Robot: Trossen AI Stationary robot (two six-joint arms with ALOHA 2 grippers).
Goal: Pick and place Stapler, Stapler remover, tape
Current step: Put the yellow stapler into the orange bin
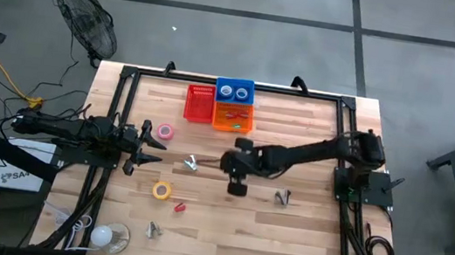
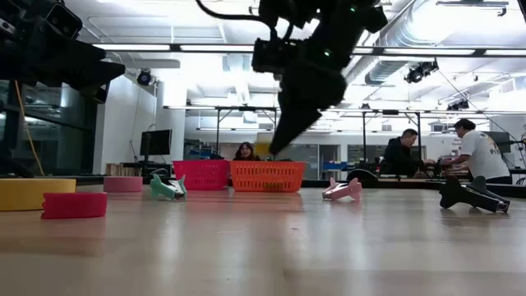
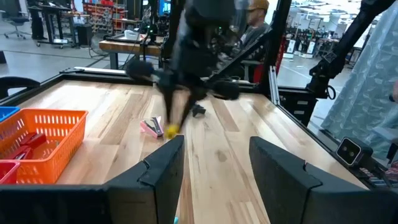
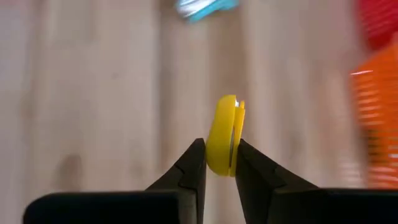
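A floor fan [image 1: 88, 20] stood on the grey floor beyond the table's far left corner. A yellow cable [image 1: 7, 76] ran along the floor to the left. A light bulb [image 1: 101, 236] lay near the table's front left corner. Behind the table, people [image 2: 472, 154] sat at workbenches [image 2: 386, 177] under bright ceiling lights [image 2: 214, 48].

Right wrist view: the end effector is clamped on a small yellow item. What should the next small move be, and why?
Probably carry it toward the baskets. The right end effector is shut on the yellow item and hangs above mid-table, clear of the wood. The orange basket stands closest, though I cannot tell which basket is meant.
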